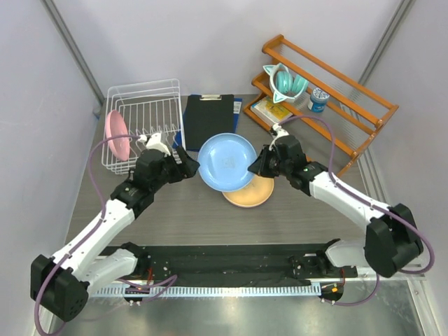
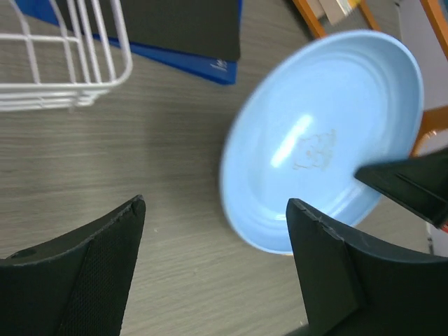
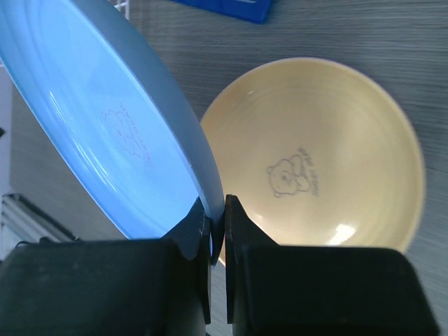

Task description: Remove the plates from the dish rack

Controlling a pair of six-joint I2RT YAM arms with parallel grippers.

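Note:
My right gripper (image 1: 256, 165) is shut on the rim of the light blue plate (image 1: 225, 162) and holds it tilted above the table. The right wrist view shows the fingers (image 3: 241, 231) pinching the blue plate's (image 3: 105, 126) edge over the orange plate (image 3: 315, 161). The orange plate (image 1: 250, 192) lies flat on the table, partly under the blue one. My left gripper (image 1: 189, 166) is open and empty just left of the blue plate (image 2: 322, 140). The pink plate (image 1: 117, 133) stands on edge at the left end of the white dish rack (image 1: 143, 115). The lavender plate is out of view.
A black clipboard on a blue folder (image 1: 208, 119) lies right of the rack. The orange wooden shelf rack (image 1: 329, 98) stands at the back right with a teal cup (image 1: 285, 82), a small can (image 1: 318, 99) and a booklet (image 1: 268, 109).

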